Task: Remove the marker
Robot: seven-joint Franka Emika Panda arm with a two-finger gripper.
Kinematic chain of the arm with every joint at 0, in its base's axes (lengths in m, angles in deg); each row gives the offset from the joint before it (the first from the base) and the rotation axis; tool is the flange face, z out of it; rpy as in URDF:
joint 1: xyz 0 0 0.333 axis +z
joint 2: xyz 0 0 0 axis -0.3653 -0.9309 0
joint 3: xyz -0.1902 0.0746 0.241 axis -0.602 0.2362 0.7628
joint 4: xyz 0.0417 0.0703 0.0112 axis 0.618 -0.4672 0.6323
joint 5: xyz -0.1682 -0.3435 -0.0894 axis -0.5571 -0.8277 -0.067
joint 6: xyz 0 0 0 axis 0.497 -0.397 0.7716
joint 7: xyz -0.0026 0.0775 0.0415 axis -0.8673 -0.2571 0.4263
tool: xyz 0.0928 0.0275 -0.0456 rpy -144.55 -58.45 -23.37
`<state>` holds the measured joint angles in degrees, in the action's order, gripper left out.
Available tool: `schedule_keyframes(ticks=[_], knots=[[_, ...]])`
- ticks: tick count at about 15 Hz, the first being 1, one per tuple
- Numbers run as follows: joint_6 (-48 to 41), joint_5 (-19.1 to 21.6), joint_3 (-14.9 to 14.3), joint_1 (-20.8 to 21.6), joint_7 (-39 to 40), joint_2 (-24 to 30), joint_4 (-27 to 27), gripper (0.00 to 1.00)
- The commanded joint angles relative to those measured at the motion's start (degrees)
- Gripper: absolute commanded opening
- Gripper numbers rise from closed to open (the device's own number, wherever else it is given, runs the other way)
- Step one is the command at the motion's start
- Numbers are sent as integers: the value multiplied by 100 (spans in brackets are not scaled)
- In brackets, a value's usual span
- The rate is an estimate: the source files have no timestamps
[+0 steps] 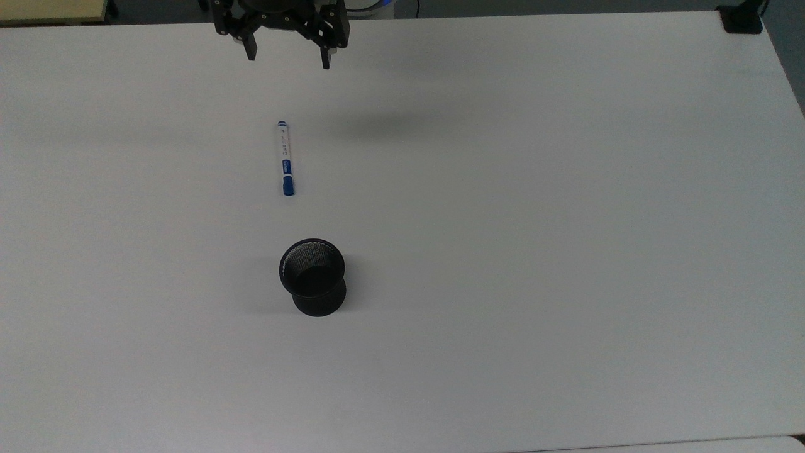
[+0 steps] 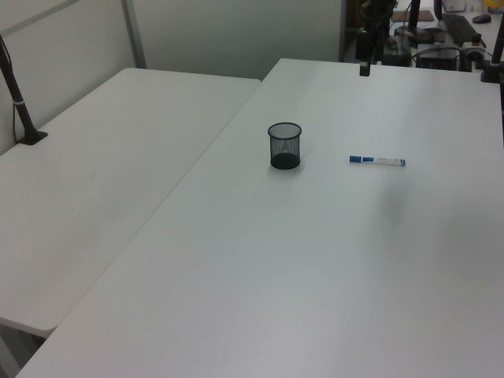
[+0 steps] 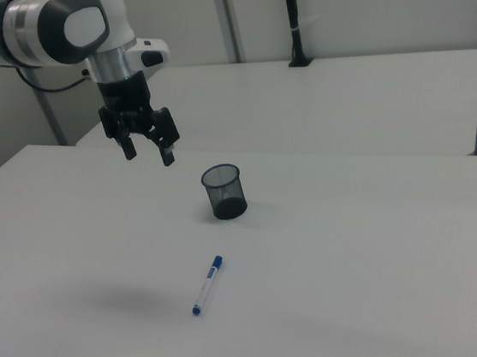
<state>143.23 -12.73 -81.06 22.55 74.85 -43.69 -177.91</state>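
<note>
The slim white marker with a blue cap lies flat on the white table, apart from the black mesh cup, which stands upright. In the right view the marker lies nearer the camera than the cup. The black two-finger gripper hangs in the air above the table, its fingers spread wide and holding nothing.

text: none legible | marker label: blue, print too small to read
</note>
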Motion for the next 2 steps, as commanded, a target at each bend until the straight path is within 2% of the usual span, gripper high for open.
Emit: schedule_keyframes(ticks=[1,2], knots=[[-211,-53,49,-33,-206,191,-139,100],[-263,-53,49,-33,-198,191,-139,100]])
